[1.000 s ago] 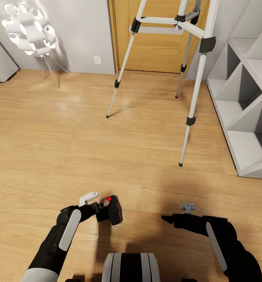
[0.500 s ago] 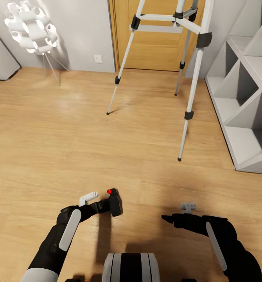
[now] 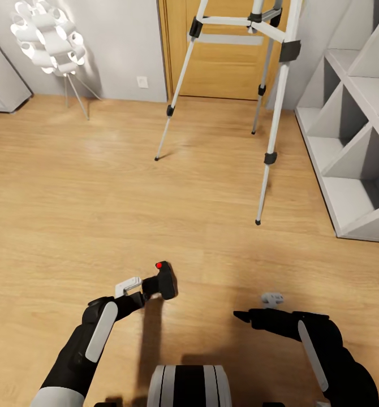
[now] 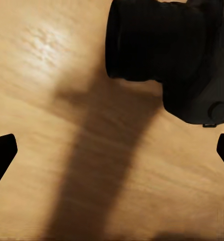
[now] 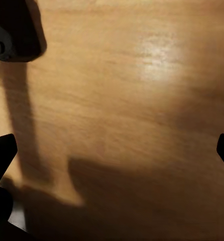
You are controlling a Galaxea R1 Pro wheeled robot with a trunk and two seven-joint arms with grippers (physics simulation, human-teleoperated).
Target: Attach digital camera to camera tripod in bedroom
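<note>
At far left a white lamp (image 3: pixel 47 35) of looped petals stands on thin legs against the pale grey wall (image 3: pixel 119 45), with open plank floor (image 3: pixel 70 203) stretching toward the robot. The left gripper (image 3: pixel 150 286) reaches forward low over the floor; in the left wrist view its two dark fingertips (image 4: pixel 1 155) sit wide apart, and the digital camera (image 3: pixel 162 281), matte black with a red button, lies just beyond them, seemingly free of the fingers. Behind, the camera tripod (image 3: pixel 271 113) spreads three smooth silver legs with black joints before the oak door (image 3: pixel 223 62), bare wood between its feet and the arms. The right gripper (image 3: pixel 241 316) hovers over the floor, fingertips (image 5: pixel 2 150) spread and empty. At right the white cube shelf (image 3: pixel 348 147) edges the floor with slanted dividers.
</note>
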